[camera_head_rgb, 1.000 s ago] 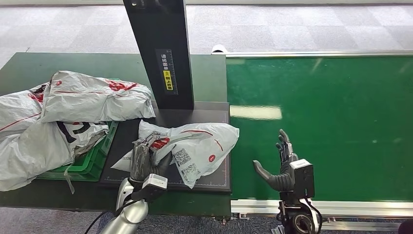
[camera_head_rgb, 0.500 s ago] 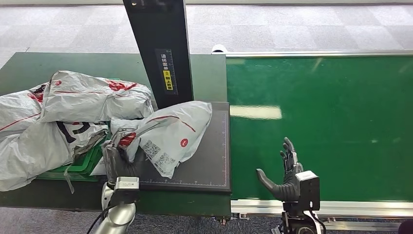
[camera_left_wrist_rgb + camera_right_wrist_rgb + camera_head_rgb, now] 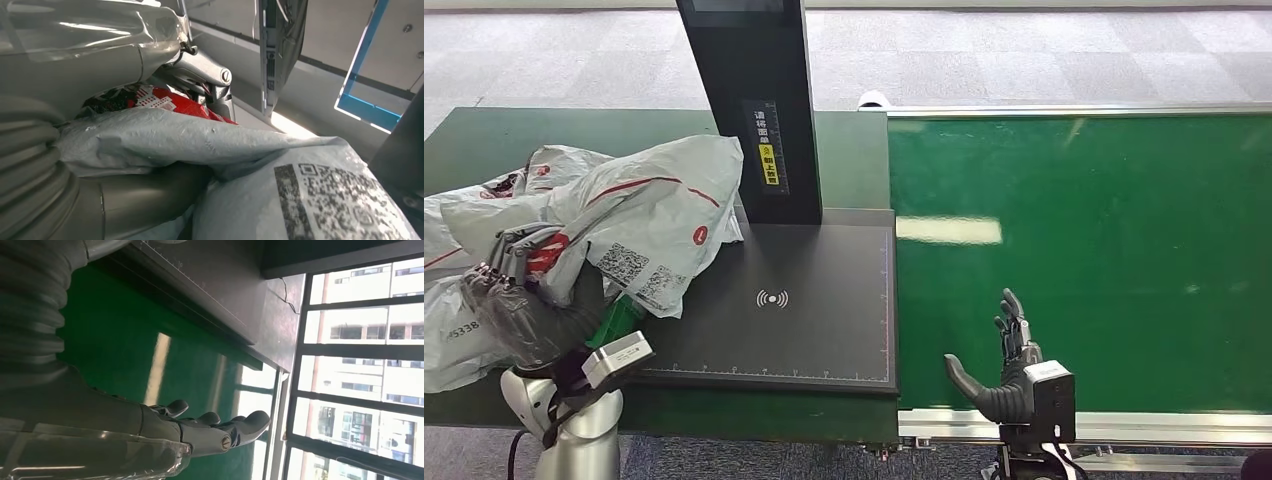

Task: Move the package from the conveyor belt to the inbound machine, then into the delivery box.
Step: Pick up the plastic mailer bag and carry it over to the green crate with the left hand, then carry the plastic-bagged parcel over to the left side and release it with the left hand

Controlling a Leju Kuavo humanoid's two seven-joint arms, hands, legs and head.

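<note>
At the left edge of the head view, the left hand [image 3: 519,315] grasps one end of the package [image 3: 639,225], a grey mailer bag with red stripes and a printed QR code. The package is lifted and tilted over the pile of grey bags [image 3: 464,240] in the left part of the frame, with its right end at the left border of the inbound machine's black scan plate [image 3: 804,320]. A strip of the green delivery box [image 3: 619,318] shows just below the package, beside the plate. In the left wrist view the fingers [image 3: 210,80] clamp a fold of the bag against the thumb, with the QR code close by. At centre frame, the machine's black upright column [image 3: 754,100] rises from the plate and carries a yellow label. To the right, the green conveyor belt [image 3: 1104,230] fills the frame up to its silver rail. At lower right, the right hand [image 3: 1009,365] hovers above the near edge of the belt, released, fingers extended and apart, thumb spread toward the plate, holding nothing.
</note>
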